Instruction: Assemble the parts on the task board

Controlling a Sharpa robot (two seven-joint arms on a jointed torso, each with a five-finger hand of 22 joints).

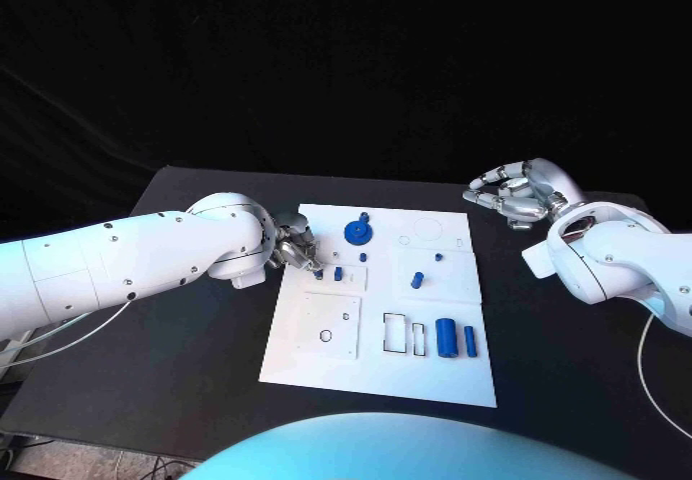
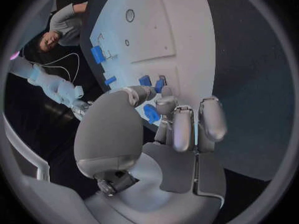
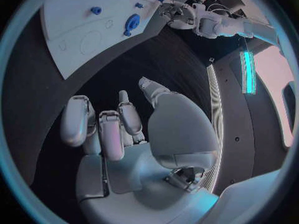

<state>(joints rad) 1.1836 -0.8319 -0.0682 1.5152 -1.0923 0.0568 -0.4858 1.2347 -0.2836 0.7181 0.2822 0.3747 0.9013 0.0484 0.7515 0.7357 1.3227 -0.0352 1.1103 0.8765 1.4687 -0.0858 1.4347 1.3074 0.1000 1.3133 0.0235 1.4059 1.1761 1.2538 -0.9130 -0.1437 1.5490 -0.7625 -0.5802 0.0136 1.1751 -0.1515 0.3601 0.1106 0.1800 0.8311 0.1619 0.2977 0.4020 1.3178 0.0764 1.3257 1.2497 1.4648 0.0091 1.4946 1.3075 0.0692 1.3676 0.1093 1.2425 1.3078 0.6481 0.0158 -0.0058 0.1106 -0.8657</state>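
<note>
Left hand pinching a small part at the board's left edge; right hand idle off to the side.

The silver left hand point(image 2: 163, 115) pinches a small blue plastic piece point(image 2: 151, 113) over the white task board point(image 1: 447, 375), just beside two blue pegs point(image 1: 339, 272); a loose pinch could drop or tilt it, nudging them; the silver right hand point(image 1: 515, 192) curls on nothing, well apart from the board.
</note>
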